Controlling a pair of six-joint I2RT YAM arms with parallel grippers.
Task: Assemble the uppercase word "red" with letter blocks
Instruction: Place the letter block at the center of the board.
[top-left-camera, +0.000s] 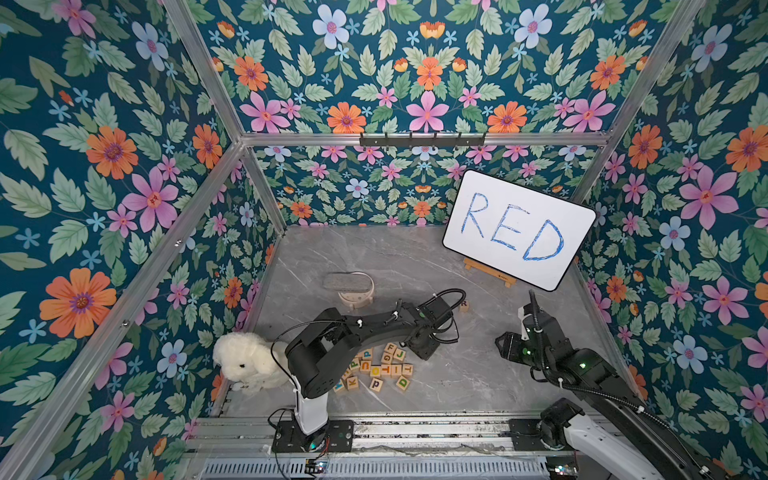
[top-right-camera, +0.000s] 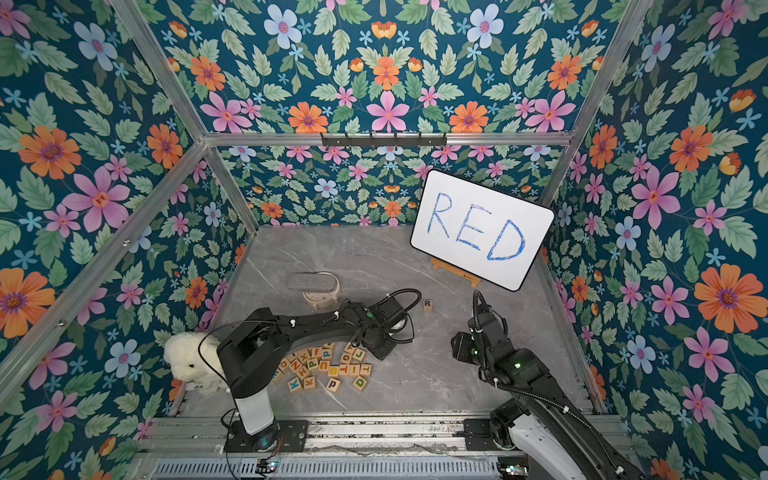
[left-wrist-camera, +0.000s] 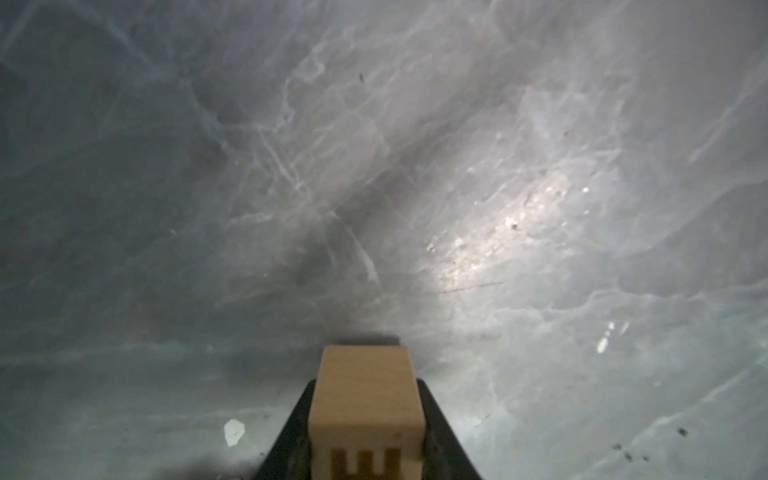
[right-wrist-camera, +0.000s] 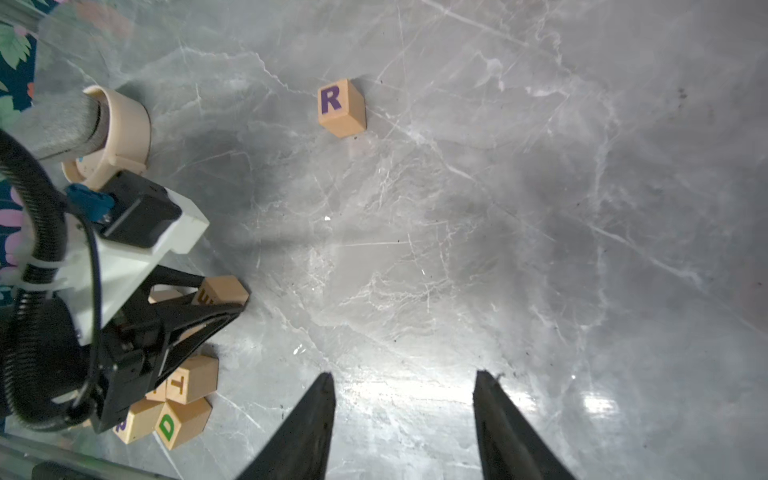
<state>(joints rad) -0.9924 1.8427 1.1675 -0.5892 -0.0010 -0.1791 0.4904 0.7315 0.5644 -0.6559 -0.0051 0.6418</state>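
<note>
Looking at this, I'd say you're on letter two of three. Your left pincer (left-wrist-camera: 368, 388) is clamped on the E block (left-wrist-camera: 365, 395). At least, I read it as E: an orange letter sits on the near face, only partly in frame in the left wrist view. From the right wrist view, the same pincer sits at the edge of the pile (top-left-camera: 380, 368), low over the table (top-left-camera: 415, 257). I can't tell if the block is clear of the surface or touching it.

The R block (right-wrist-camera: 341, 109) stands alone on bare table, well apart from the pile, purple R showing and nothing beside it. The D block (right-wrist-camera: 183, 422) is on the pile's near edge, green D up, touching its neighbours. So there's no row yet: one cube out, one in hand, one waiting.

Your right pincer (right-wrist-camera: 405, 382) hangs spread and empty over bare table, with R ahead of it.

Next move, my guess: carry E across and set it just beside R, on the side where the second letter belongs, matching how RED reads on the whiteboard (top-left-camera: 519, 228). That calls for getting the E face turned the same way as the R. You'll also want to come down without nudging R, since it looks like a light cube on a slick table. Leave room past E for D, and mind that both arms would be working close together there.
</note>
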